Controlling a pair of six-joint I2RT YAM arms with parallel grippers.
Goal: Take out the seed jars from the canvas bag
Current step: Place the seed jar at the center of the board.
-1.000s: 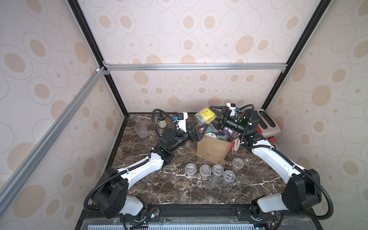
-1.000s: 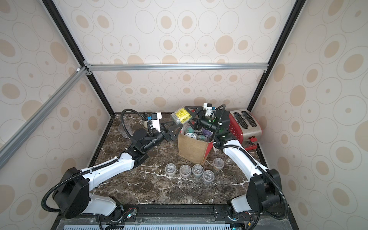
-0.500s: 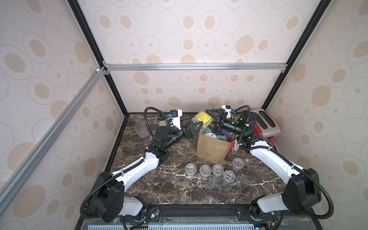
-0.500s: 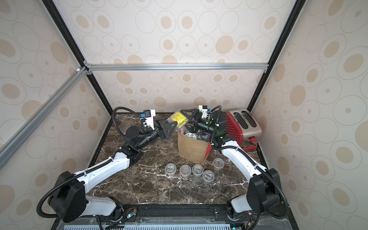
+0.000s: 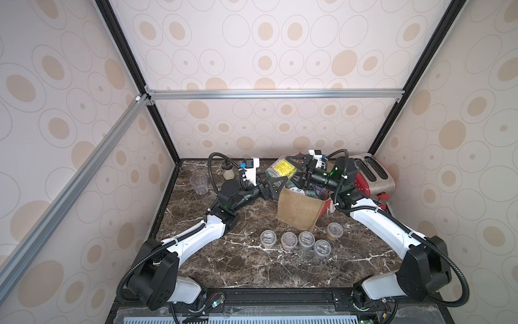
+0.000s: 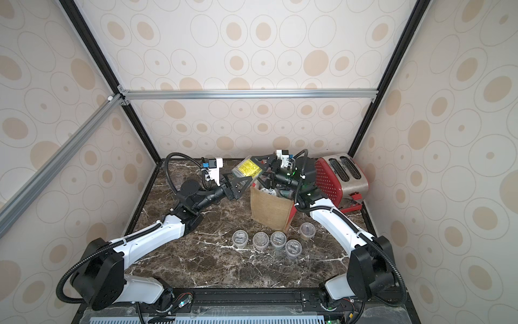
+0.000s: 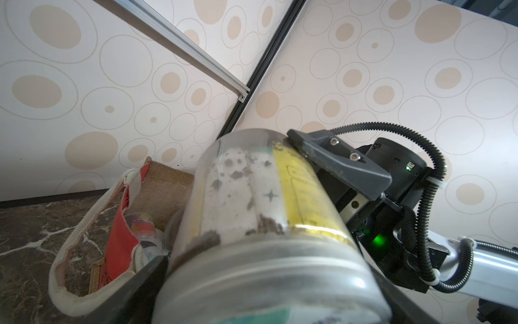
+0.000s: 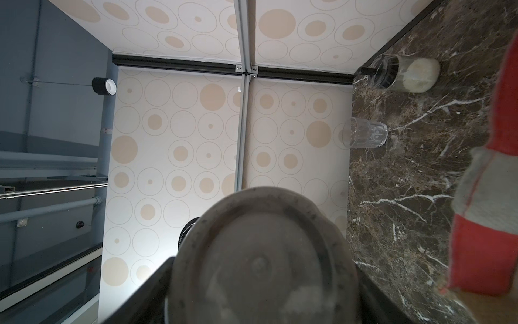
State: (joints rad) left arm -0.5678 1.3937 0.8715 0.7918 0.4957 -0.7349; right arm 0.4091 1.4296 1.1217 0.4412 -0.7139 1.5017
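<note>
The left claw (image 5: 277,182) is open wide around the lid end of a big jar (image 5: 281,170). The jar's yellow label starts "SUNFLOW". The right claw (image 5: 291,167) squeezes that jar, up over the canvas bag (image 5: 297,209). Five small jars (image 5: 306,239) stand on the table (image 5: 252,266) in front.

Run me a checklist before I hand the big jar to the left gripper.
1. Right gripper shut on jar: ok.
2. Jar lifted above bag rim: ok.
3. Left gripper open: ok.
4. Lid between left fingers: ok; contact cannot tell.
5. Lid tight: cannot tell.
6. Bare table for set-down: ok.
</note>
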